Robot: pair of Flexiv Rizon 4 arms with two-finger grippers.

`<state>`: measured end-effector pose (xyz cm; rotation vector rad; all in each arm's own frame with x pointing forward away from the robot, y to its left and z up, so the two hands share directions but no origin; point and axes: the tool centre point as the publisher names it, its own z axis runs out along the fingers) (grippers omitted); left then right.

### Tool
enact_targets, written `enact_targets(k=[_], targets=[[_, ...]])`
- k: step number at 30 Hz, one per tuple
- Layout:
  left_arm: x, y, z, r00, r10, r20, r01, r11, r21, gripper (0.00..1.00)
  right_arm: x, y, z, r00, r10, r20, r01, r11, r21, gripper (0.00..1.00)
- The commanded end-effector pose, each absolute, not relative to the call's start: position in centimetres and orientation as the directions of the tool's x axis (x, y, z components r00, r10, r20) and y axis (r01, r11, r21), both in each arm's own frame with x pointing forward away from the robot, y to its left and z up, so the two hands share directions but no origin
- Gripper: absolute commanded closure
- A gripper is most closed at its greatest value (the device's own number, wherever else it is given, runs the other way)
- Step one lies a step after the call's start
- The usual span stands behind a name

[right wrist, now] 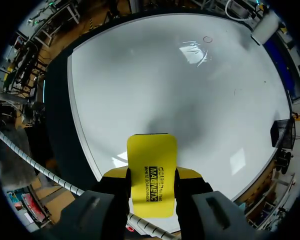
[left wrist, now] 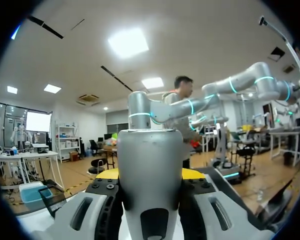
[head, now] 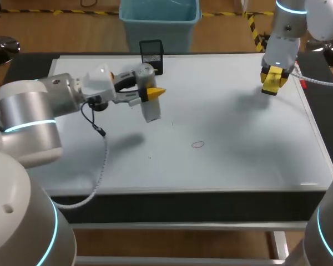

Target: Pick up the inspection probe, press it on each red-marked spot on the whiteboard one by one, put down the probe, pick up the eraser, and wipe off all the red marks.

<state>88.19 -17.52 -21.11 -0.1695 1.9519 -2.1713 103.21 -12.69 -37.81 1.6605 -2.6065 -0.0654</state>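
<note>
**Both claws loaded: probe on the left, eraser on the right**

Left gripper (head: 154,93) comes in from the left side and points sideways across the rear-left part of the whiteboard (head: 227,160). Its fingers are clamped on the inspection probe (head: 150,110), a grey-white cylinder held crosswise and roughly upright. The probe's lower end hangs toward the board; it is held well clear of the surface. In the left wrist view the probe (left wrist: 150,165) stands as a silver column squarely in the left gripper (left wrist: 150,175), a yellow-tipped finger against each side.

Right gripper (head: 271,82) is over the rear-right corner area of the whiteboard, well apart from the left one. Its fingers are closed on the yellow eraser (head: 272,77). In the right wrist view the eraser (right wrist: 151,155) sticks out ahead of the right gripper (right wrist: 151,175), gripped on both long sides, with the whiteboard (right wrist: 140,75) spread out beyond it.

One red mark (head: 197,144), a small drawn loop, sits near the middle of the board. It is toward the front, well apart from both probe and eraser. The same mark (right wrist: 207,39) shows small and far ahead of the eraser in the right wrist view.

A black mesh holder (head: 151,55) stands at the board's rear edge, just behind the left gripper.
</note>
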Motion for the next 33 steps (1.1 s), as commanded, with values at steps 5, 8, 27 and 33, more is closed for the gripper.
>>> enact_targets(k=[5, 8, 27, 33], targets=[[86.0, -21.7, -21.6, -0.972, -0.227, -0.054, 0.077, -0.093, -0.993, 1.00, 103.2, -12.8, -37.7, -0.420, -0.907, 0.021, -0.905, 0.420, 0.062, 1.00], [85.0, -23.0, -21.8, -0.975, -0.217, -0.052, 0.073, -0.087, -0.994, 1.00, 103.2, -12.8, -37.7, -0.420, -0.907, 0.021, -0.905, 0.420, 0.062, 1.00], [82.1, -27.3, -23.6, -0.990, -0.139, 0.020, -0.006, -0.104, -0.995, 1.00, 103.2, -12.8, -37.7, -0.420, -0.907, 0.021, -0.905, 0.420, 0.062, 1.00], [82.7, -28.7, -23.9, -0.993, -0.116, 0.026, -0.013, -0.107, -0.994, 1.00, 103.2, -12.8, -37.7, -0.420, -0.907, 0.021, -0.905, 0.420, 0.062, 1.00]])
